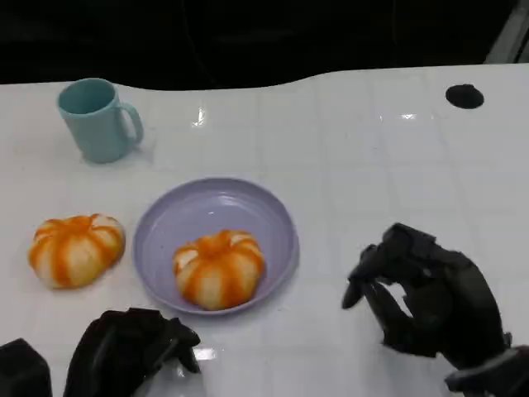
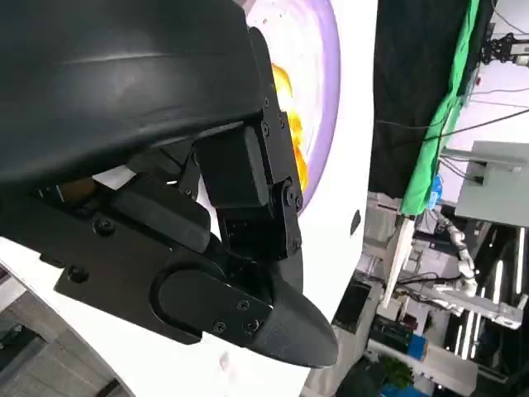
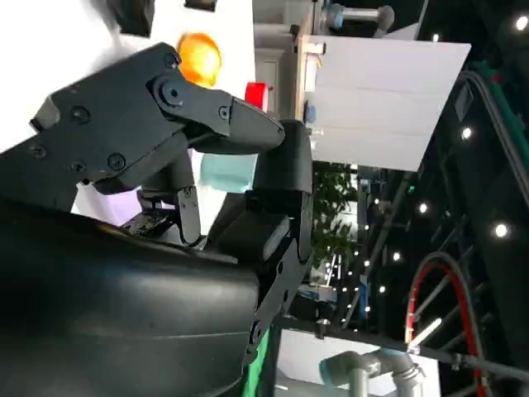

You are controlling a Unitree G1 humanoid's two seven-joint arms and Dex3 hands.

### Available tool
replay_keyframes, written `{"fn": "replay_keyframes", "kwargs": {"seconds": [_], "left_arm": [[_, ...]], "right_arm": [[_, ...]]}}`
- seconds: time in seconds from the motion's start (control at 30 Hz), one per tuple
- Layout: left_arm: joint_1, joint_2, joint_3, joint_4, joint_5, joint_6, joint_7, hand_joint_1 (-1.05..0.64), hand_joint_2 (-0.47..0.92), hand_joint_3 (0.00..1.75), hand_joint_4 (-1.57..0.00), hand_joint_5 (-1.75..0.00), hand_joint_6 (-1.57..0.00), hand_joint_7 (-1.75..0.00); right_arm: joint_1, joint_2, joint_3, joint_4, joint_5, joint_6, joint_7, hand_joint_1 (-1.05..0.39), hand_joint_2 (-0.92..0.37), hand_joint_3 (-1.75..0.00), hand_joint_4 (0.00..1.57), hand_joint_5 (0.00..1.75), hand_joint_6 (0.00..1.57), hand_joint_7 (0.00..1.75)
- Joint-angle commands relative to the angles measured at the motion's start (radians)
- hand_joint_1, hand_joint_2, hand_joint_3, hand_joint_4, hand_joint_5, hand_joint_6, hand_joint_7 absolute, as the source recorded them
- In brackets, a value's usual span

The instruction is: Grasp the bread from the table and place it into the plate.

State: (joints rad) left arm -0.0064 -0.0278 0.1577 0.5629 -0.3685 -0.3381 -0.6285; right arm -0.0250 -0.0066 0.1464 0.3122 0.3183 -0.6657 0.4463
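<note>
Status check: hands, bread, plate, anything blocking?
Left hand and right hand both curled, holding nothing. One bread sits in purple plate; second bread on table left of plate. Teal mug far back, not blocking.

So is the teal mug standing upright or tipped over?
Upright. In the head view the teal mug stands on its base on the white table, its open mouth facing up and its handle out to the side.

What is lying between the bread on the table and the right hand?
In the head view, the purple plate, holding another bread, lies between the table bread and the right hand.
</note>
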Motion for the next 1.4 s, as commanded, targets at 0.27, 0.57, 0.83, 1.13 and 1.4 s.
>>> {"fn": "replay_keyframes", "kwargs": {"seconds": [0.27,0.57,0.83,1.13,1.4], "left_arm": [[0.023,0.007,-0.003,-0.019,0.011,0.016,0.020,-1.03,0.78,0.00,-0.77,-1.66,-1.57,-0.15],[0.029,0.010,-0.003,-0.028,0.009,0.025,0.017,-1.03,0.78,0.00,-0.77,-1.66,-1.57,-0.15],[0.036,0.020,0.003,-0.038,0.003,0.029,0.008,-1.03,0.77,0.00,-0.77,-1.66,-1.57,-0.15],[0.029,0.037,0.016,-0.018,-0.014,0.024,-0.019,-1.02,0.78,0.00,-0.77,-1.65,-1.57,-0.12],[0.024,0.043,0.021,-0.008,-0.014,0.019,-0.024,-1.02,0.78,0.00,-0.78,-1.64,-1.57,-0.13]], "right_arm": [[0.156,-0.048,-0.074,-0.114,0.050,0.082,0.077,-0.32,-0.47,-1.15,0.75,1.75,0.71,1.52],[0.191,-0.023,-0.101,-0.124,0.056,0.114,0.078,-0.34,-0.46,-1.13,0.75,1.75,0.68,1.50],[0.180,-0.008,-0.110,-0.104,0.017,0.093,0.059,-0.35,-0.46,-1.13,0.76,1.75,0.67,1.52],[0.169,0.012,-0.109,-0.083,-0.010,0.082,0.052,-0.35,-0.44,-1.15,0.77,1.75,0.69,1.54],[0.157,0.014,-0.107,-0.042,-0.026,0.033,0.062,-0.35,-0.45,-1.14,0.79,1.75,0.71,1.54]]}}
